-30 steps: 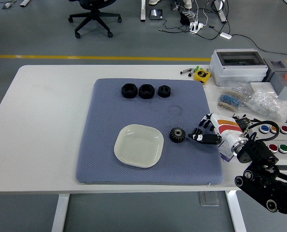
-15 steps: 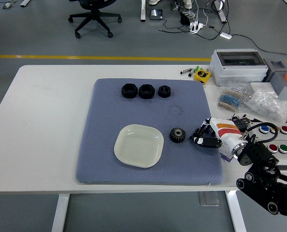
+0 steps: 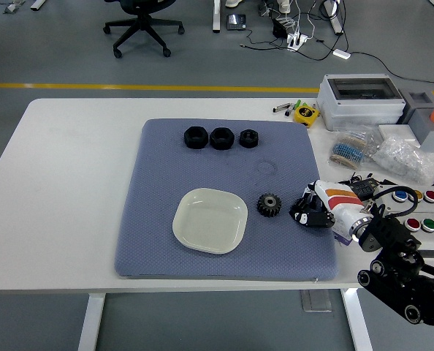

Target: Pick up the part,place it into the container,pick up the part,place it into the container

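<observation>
Curling in on themselves, the fingers (image 3: 302, 212) of the right hand (image 3: 316, 210) now look bunched and closed on nothing; a second ago they were spread wider. The hand sits low at the right edge of the blue-grey padded mat (image 3: 158, 219), just beside the small black toothed gear (image 3: 268, 204) but not touching it. The gear has not moved, so this reads as the hand shaping itself for the first pick rather than a grasp made. Left of the gear, the cream square dish (image 3: 210, 220) lies empty. Farther back, three black hex nuts (image 3: 221, 137) sit in a row near the mat's far edge. The white counter (image 3: 71, 183) carries everything. The left arm is out of sight.
</observation>
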